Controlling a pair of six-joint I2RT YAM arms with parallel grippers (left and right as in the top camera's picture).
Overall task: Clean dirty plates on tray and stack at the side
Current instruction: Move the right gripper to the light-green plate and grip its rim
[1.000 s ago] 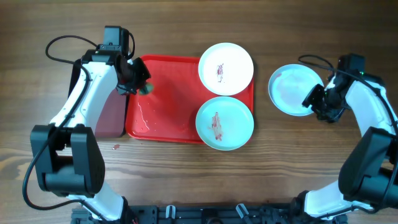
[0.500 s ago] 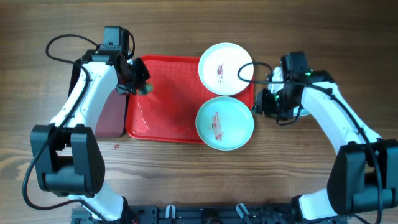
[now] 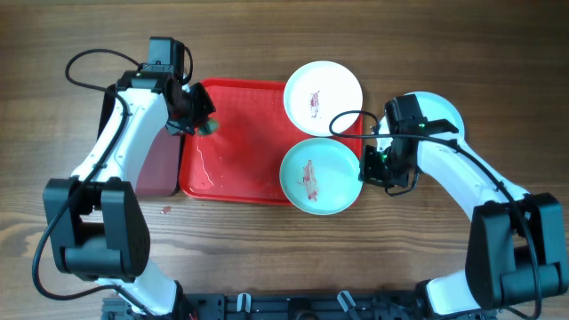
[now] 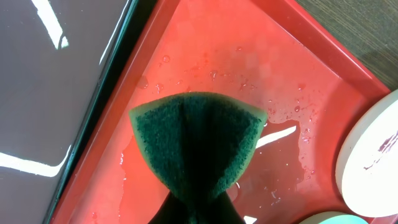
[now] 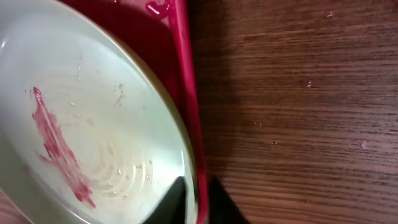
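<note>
Nearest, on the front right corner of the red tray (image 3: 240, 133): pale aqua plate (image 3: 321, 175), streaked red-brown down the middle. Right at its outer edge, right gripper (image 3: 372, 169), fingers (image 5: 175, 200) almost closed and still closing, straddling plate edge and tray rim; cannot tell whether touching. Further back, overhanging the tray's far right corner: white plate (image 3: 323, 98) with a small dark-red smear. Beside that, off the tray on the bare table (image 3: 267, 36): third plate (image 3: 442, 108), partly hidden under the right arm. Farthest, over the tray's wet far left corner: left gripper (image 3: 197, 120), clamped on a folded green sponge (image 4: 196, 143), just beside the maroon tray (image 3: 156, 164).
</note>
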